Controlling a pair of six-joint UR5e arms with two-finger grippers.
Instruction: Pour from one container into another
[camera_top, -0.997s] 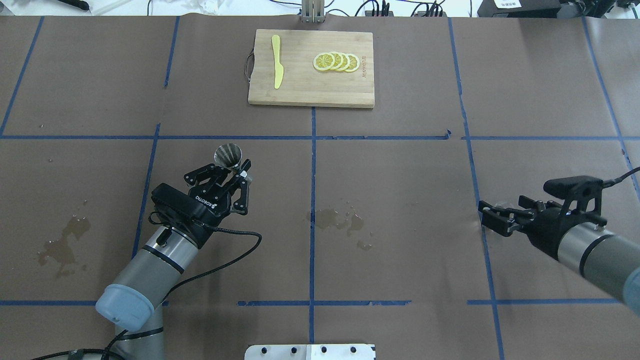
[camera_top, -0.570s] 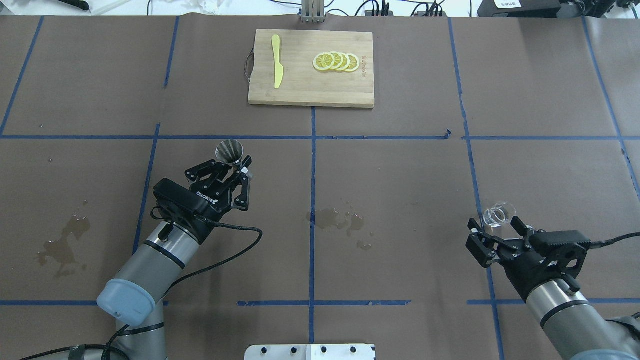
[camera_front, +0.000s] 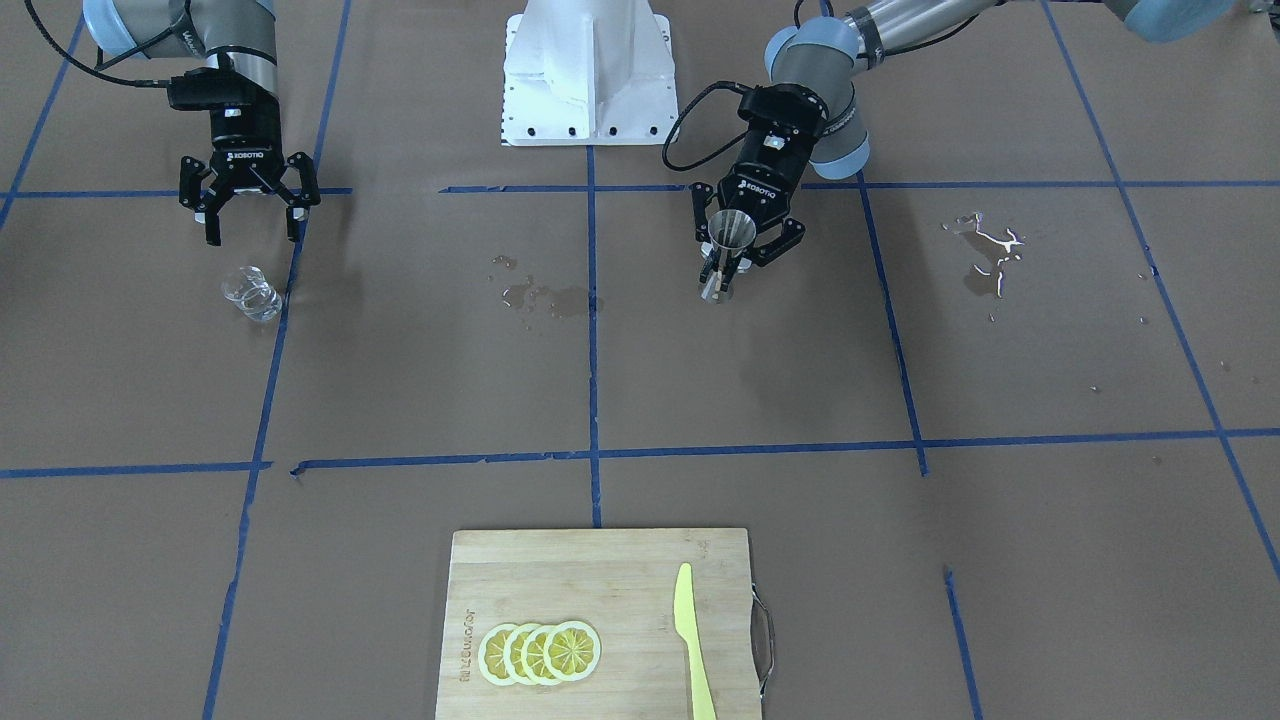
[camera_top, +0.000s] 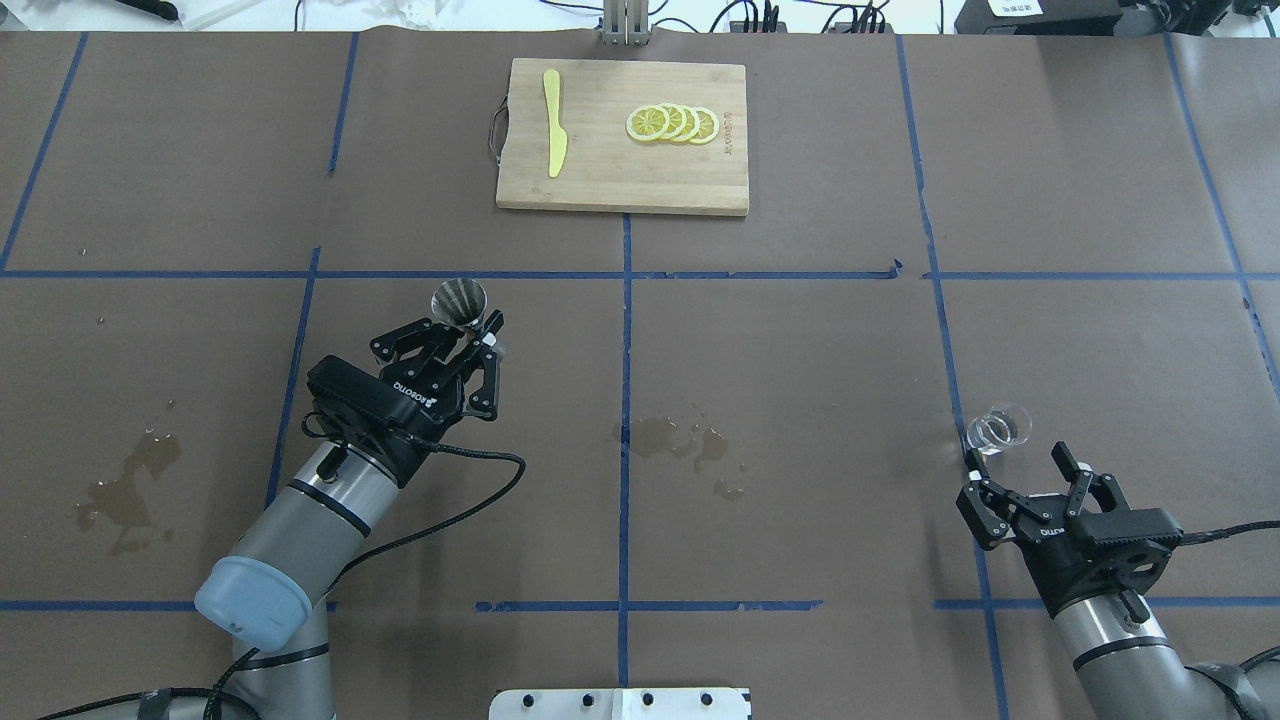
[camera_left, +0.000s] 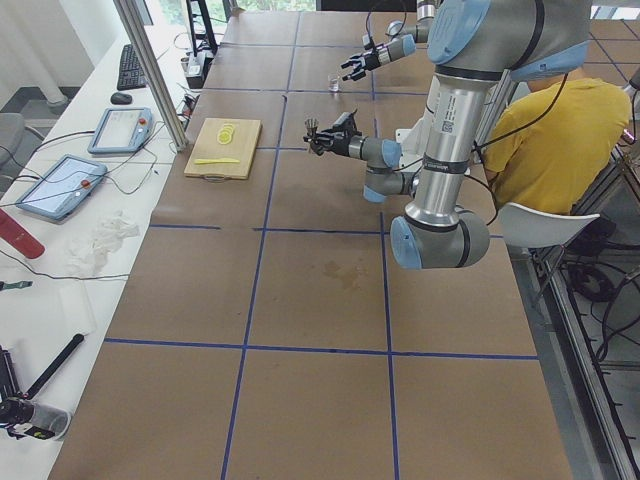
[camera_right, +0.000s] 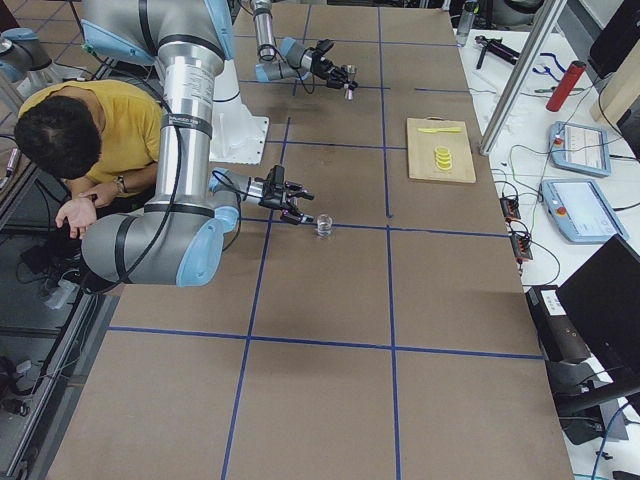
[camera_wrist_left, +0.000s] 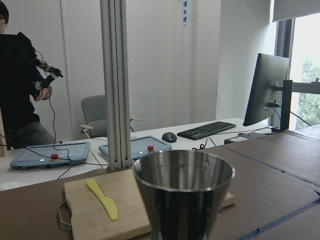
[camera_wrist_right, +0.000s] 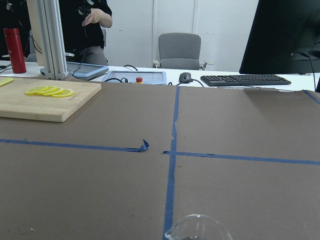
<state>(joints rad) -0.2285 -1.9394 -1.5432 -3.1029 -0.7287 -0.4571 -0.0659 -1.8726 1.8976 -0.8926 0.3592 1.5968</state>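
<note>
Right gripper (camera_top: 1020, 482) has backed off, fingers spread wide — the cup (camera_top: 997, 428) stands on the table (camera_top: 800, 380) just ahead of them. Left gripper (camera_top: 465, 330) — nearly closed — squeezes the jigger (camera_top: 458, 302).

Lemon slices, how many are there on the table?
4 slices, all overlapping in one row on the cutting board, right half in the overhead view, apart from the knife. None seems hidden.

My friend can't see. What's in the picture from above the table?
The left gripper grips a shiny steel jigger at a brown table, while the open right gripper sits just behind a small glass cup. At the far edge, a cutting board holds lemon slices and a yellow knife.
</note>
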